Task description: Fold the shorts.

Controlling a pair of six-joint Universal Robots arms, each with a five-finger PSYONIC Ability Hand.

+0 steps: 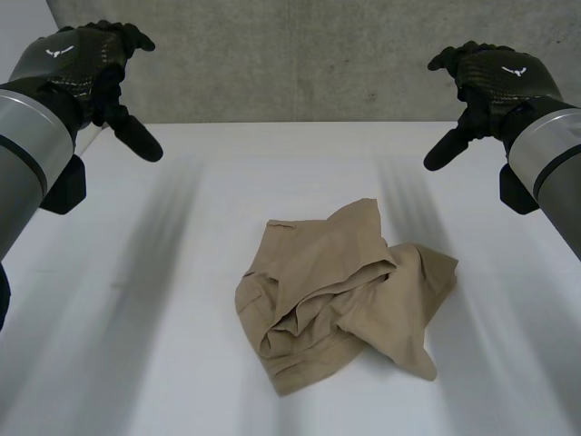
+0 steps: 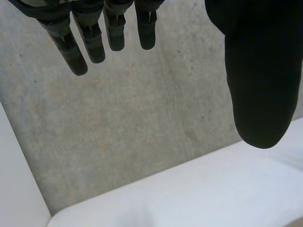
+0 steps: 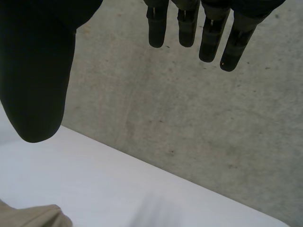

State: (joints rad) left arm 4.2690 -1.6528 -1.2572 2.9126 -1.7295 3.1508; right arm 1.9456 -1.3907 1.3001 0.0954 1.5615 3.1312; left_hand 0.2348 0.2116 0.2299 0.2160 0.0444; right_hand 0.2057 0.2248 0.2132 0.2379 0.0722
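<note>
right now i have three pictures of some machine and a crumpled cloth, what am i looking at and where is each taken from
This is a robot with two arms, each ending in a black hand. The head view looks down from between the arms: the left hand and right hand hover above a white table, both open, holding nothing. On the table lie tan shorts, crumpled, not yet folded. The other two come from cameras on the wrists, looking along each palm: straight fingers and a thumb before a concrete wall. The right wrist view catches an edge of the shorts.
</note>
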